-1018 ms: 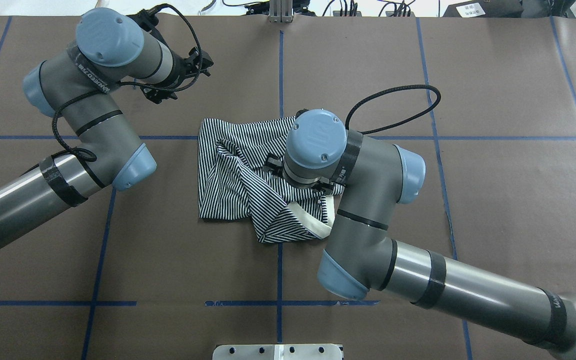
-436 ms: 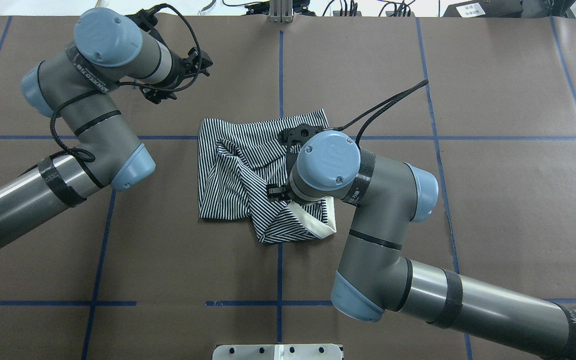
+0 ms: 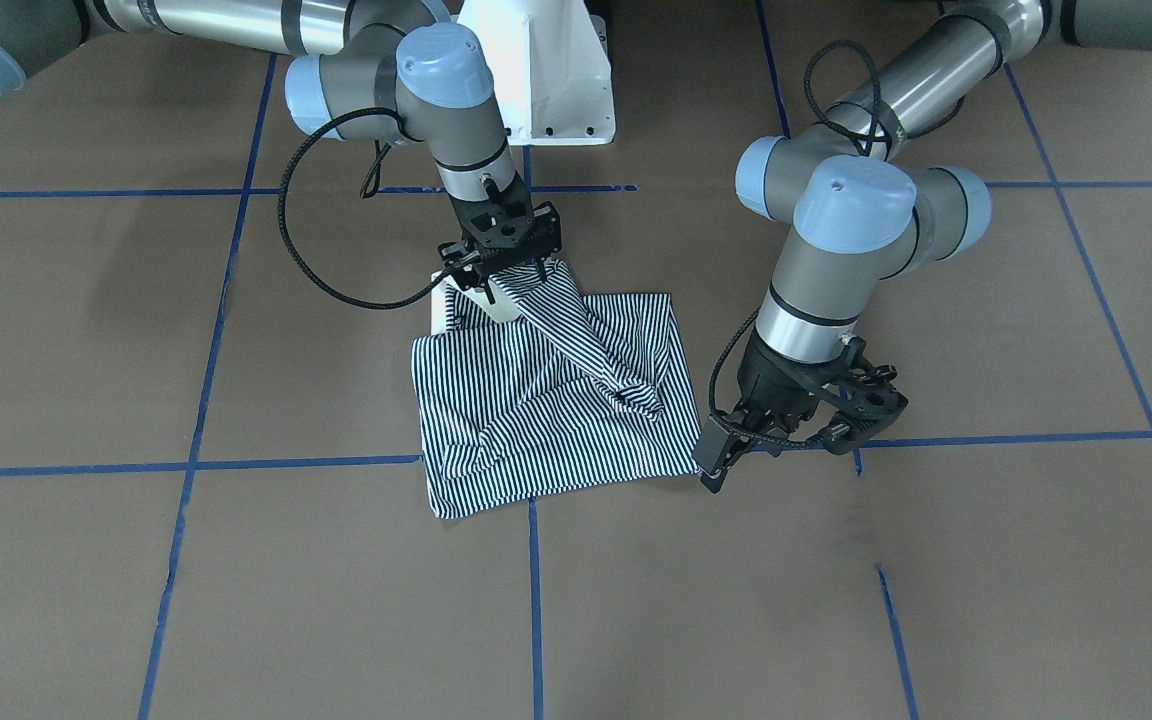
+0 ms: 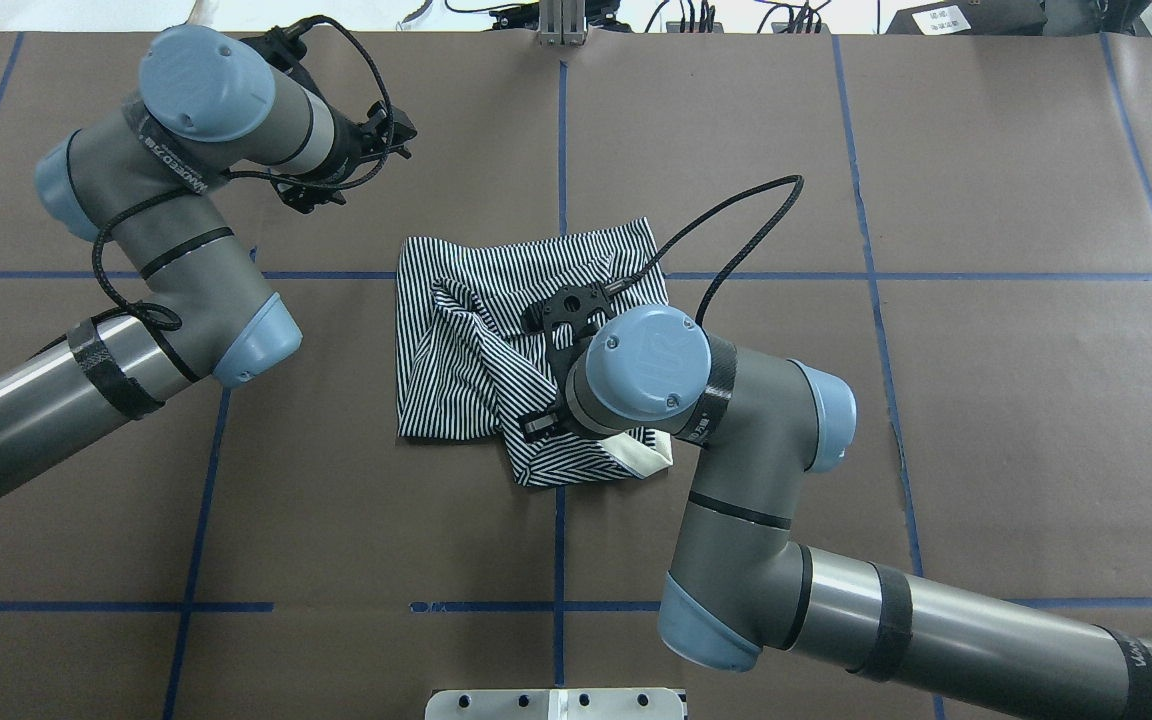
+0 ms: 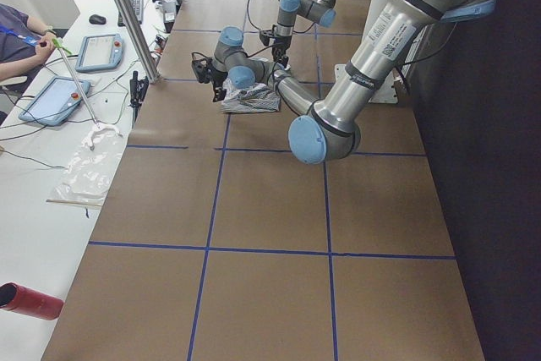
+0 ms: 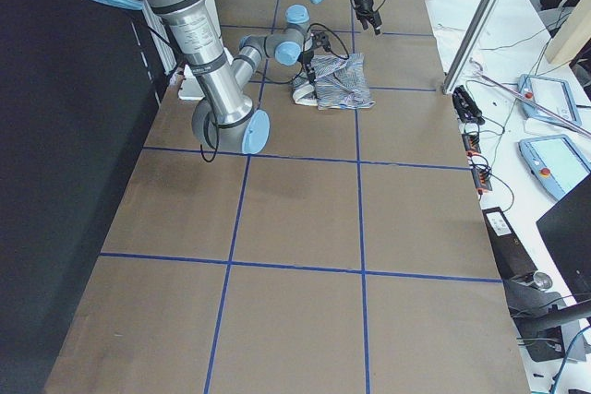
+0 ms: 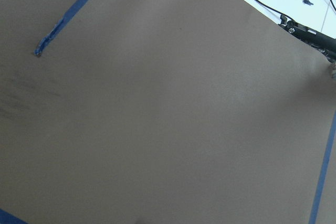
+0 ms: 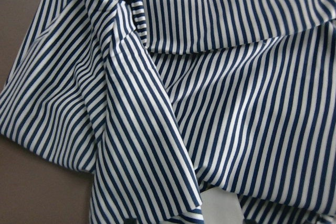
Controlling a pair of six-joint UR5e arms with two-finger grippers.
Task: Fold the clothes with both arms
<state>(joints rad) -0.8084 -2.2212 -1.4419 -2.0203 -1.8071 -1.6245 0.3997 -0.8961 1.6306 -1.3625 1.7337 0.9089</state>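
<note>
The striped polo shirt (image 4: 456, 330) lies crumpled in a rough square at the table's middle, with its cream collar (image 4: 648, 455) at the near right corner. It also shows in the front view (image 3: 546, 410) and fills the right wrist view (image 8: 210, 93). My right gripper (image 3: 496, 285) hangs low over the collar end of the shirt and looks open; in the overhead view its wrist hides it. The shirt lies crumpled under it. My left gripper (image 3: 786, 445) is open and empty above bare table beside the shirt's far left corner; it also shows in the overhead view (image 4: 356, 160).
Brown paper with blue tape lines (image 4: 561, 150) covers the table. The white pedestal base (image 3: 546, 70) stands at the robot's side. A bench with tablets (image 5: 51, 99) and an operator runs along the far edge. The left wrist view shows paper with blue tape and part of the bench.
My right wrist has swung from over the shirt's middle toward the collar and turned, its cable swinging with it. The left arm has drifted slightly away. The shirt has not moved.
</note>
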